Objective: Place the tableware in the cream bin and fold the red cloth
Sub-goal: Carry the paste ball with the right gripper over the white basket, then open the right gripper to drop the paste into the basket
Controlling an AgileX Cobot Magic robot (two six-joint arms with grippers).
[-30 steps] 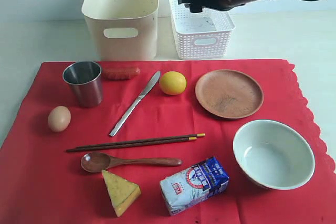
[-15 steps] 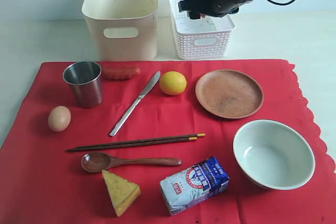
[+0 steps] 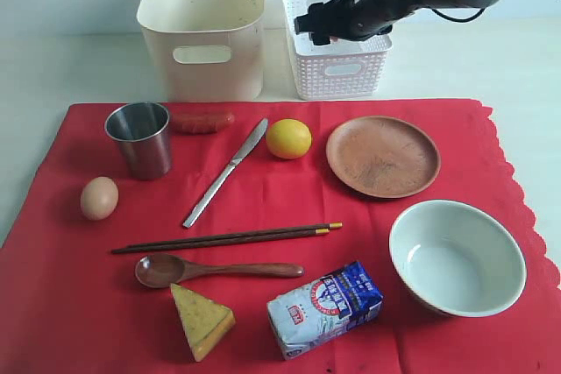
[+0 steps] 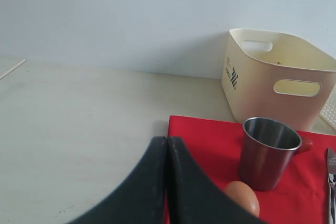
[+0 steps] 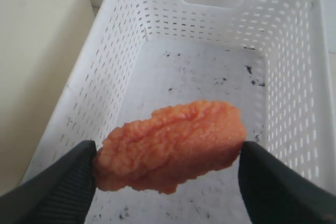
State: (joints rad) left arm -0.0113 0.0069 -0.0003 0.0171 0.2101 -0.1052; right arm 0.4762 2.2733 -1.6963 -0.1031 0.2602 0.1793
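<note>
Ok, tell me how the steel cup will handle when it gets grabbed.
The steel cup stands upright on the red cloth and looks empty and thin-walled, so it is probably light. Its smooth shiny wall may slip in a loose pinch. Being tall for its base, it could tip if pushed near the rim.

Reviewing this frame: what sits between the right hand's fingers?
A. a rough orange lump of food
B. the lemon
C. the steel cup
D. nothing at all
A: the right wrist view shows a rough orange lump spanning the gap between the fingers of the right hand, above the white lattice basket, while the lemon and steel cup sit on the red cloth.
</note>
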